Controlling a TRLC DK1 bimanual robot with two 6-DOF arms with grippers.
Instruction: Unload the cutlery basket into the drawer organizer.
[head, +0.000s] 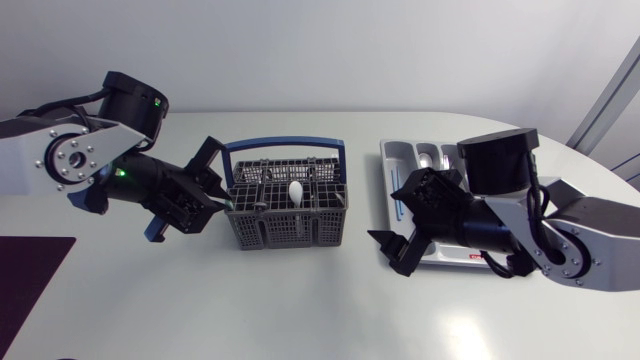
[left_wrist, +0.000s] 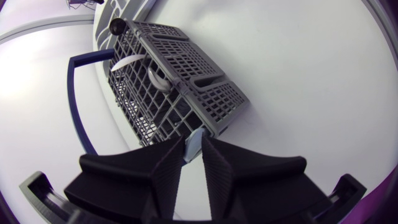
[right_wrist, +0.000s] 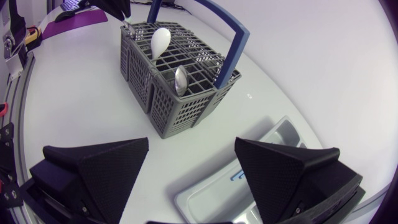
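Note:
The grey cutlery basket (head: 285, 222) with a blue handle (head: 285, 146) stands mid-table. A white spoon (head: 296, 190) and a metal spoon (right_wrist: 181, 78) stand in it. My left gripper (head: 222, 196) is at the basket's left end. In the left wrist view its fingers (left_wrist: 168, 165) are shut on a pale cutlery handle (left_wrist: 193, 148) at the basket's near corner (left_wrist: 214, 121). The grey drawer organizer (head: 440, 155) lies to the right, with a blue-handled piece (head: 398, 210) in it. Over the organizer's left edge (right_wrist: 280, 134) my right gripper (right_wrist: 193, 149) hangs open, with nothing in it.
A dark purple mat (head: 30, 270) lies at the table's front left corner. White tabletop stretches in front of the basket and the organizer. The table's rounded edge runs behind the organizer on the right.

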